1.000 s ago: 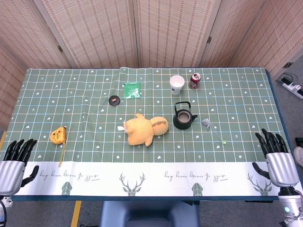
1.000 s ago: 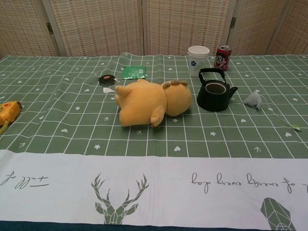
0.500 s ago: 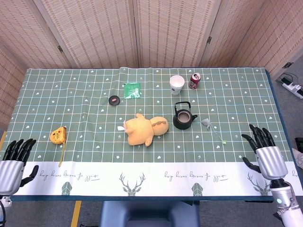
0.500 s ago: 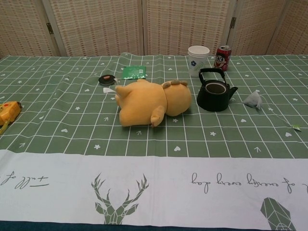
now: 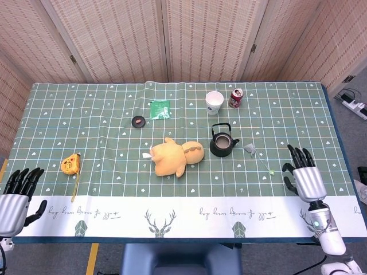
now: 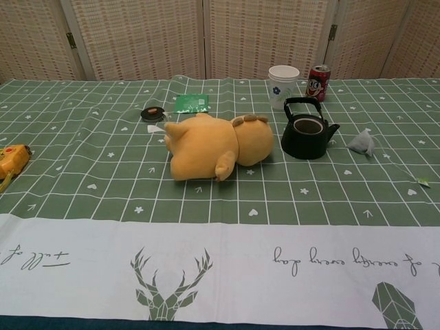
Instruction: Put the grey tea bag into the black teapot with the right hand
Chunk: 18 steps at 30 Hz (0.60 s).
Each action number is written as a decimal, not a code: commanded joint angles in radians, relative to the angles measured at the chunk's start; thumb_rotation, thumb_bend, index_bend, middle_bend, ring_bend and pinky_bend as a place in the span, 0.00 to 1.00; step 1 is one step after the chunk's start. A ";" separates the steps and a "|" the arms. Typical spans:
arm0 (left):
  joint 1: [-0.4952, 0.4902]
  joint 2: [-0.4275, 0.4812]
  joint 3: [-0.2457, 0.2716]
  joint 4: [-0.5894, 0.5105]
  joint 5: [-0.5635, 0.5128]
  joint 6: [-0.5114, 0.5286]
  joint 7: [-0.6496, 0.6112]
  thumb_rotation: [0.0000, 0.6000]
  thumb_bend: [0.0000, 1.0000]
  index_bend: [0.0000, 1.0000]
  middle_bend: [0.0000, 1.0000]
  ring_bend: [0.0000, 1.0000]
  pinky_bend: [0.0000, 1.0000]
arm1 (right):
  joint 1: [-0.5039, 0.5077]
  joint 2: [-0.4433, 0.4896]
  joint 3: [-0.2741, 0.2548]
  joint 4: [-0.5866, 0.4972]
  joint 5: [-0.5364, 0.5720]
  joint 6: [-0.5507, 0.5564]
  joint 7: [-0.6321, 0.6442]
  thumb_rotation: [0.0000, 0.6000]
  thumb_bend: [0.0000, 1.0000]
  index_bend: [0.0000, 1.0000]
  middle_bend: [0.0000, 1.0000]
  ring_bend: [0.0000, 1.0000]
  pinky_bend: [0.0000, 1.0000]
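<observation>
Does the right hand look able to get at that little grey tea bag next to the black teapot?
Probably yes. The right hand is open, and only the bag's string and small green tag lie between it and the grey tea bag; the black teapot stands on the bag's far side.

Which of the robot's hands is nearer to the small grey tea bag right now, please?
The right hand, open just to the right of the small grey tea bag and nearer the table's front edge. The left hand is held above the near left corner.

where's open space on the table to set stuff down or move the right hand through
Free: the near strip between the plush and right hand; the left stretch between tape measure and plush. Crowded: teapot, tea bag, cup, can.
</observation>
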 commanded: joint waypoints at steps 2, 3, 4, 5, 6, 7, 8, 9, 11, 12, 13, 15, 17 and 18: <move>-0.001 0.002 0.001 0.001 0.003 0.000 -0.006 1.00 0.39 0.02 0.04 0.01 0.04 | 0.011 -0.027 0.001 0.035 0.027 -0.031 -0.006 1.00 0.44 0.46 0.00 0.00 0.00; -0.001 0.003 0.002 0.002 0.003 -0.001 -0.009 1.00 0.39 0.02 0.04 0.01 0.04 | 0.013 -0.036 0.002 0.044 0.036 -0.041 -0.005 1.00 0.44 0.46 0.00 0.00 0.00; -0.001 0.003 0.002 0.002 0.004 -0.001 -0.012 1.00 0.39 0.02 0.04 0.01 0.04 | 0.016 -0.043 0.002 0.049 0.042 -0.052 -0.005 1.00 0.44 0.46 0.00 0.00 0.00; -0.002 0.004 0.003 0.003 0.005 -0.001 -0.015 1.00 0.39 0.02 0.04 0.01 0.04 | 0.020 -0.050 0.002 0.054 0.050 -0.065 -0.006 1.00 0.44 0.46 0.00 0.00 0.00; -0.002 0.005 0.004 0.002 0.006 -0.001 -0.018 1.00 0.39 0.02 0.04 0.01 0.04 | 0.023 -0.056 0.001 0.058 0.056 -0.076 -0.007 1.00 0.44 0.46 0.00 0.00 0.00; -0.002 0.006 0.004 0.003 0.007 -0.002 -0.021 1.00 0.39 0.02 0.04 0.01 0.04 | 0.026 -0.061 0.002 0.060 0.061 -0.085 -0.009 1.00 0.44 0.46 0.00 0.00 0.00; -0.003 0.008 0.005 0.003 0.009 -0.002 -0.025 1.00 0.39 0.02 0.04 0.01 0.04 | 0.030 -0.068 0.002 0.065 0.067 -0.095 -0.012 1.00 0.44 0.46 0.00 0.00 0.00; -0.003 0.008 0.006 0.003 0.010 -0.002 -0.028 1.00 0.39 0.02 0.04 0.01 0.04 | 0.033 -0.072 0.002 0.068 0.073 -0.104 -0.012 1.00 0.44 0.45 0.00 0.00 0.00; -0.003 0.010 0.006 0.004 0.012 -0.001 -0.033 1.00 0.39 0.02 0.04 0.01 0.04 | 0.037 -0.082 0.000 0.077 0.083 -0.121 -0.013 1.00 0.44 0.43 0.00 0.00 0.00; -0.003 0.011 0.007 0.004 0.012 -0.002 -0.035 1.00 0.39 0.02 0.04 0.01 0.04 | 0.038 -0.086 0.000 0.082 0.087 -0.126 -0.015 1.00 0.44 0.41 0.00 0.00 0.00; -0.004 0.011 0.007 0.005 0.012 -0.002 -0.037 1.00 0.39 0.02 0.04 0.01 0.04 | 0.038 -0.092 0.000 0.087 0.091 -0.129 -0.015 1.00 0.44 0.40 0.00 0.00 0.00; -0.004 0.013 0.007 0.007 0.012 -0.004 -0.040 1.00 0.39 0.02 0.04 0.01 0.04 | 0.039 -0.105 -0.003 0.100 0.097 -0.135 -0.015 1.00 0.44 0.39 0.00 0.00 0.00; -0.004 0.013 0.008 0.010 0.012 -0.003 -0.040 1.00 0.39 0.02 0.04 0.01 0.04 | 0.039 -0.116 -0.004 0.111 0.102 -0.140 -0.006 1.00 0.44 0.38 0.00 0.00 0.00; -0.004 0.014 0.008 0.010 0.011 -0.004 -0.039 1.00 0.39 0.02 0.04 0.01 0.04 | 0.039 -0.122 -0.003 0.116 0.105 -0.140 -0.005 1.00 0.44 0.38 0.00 0.00 0.00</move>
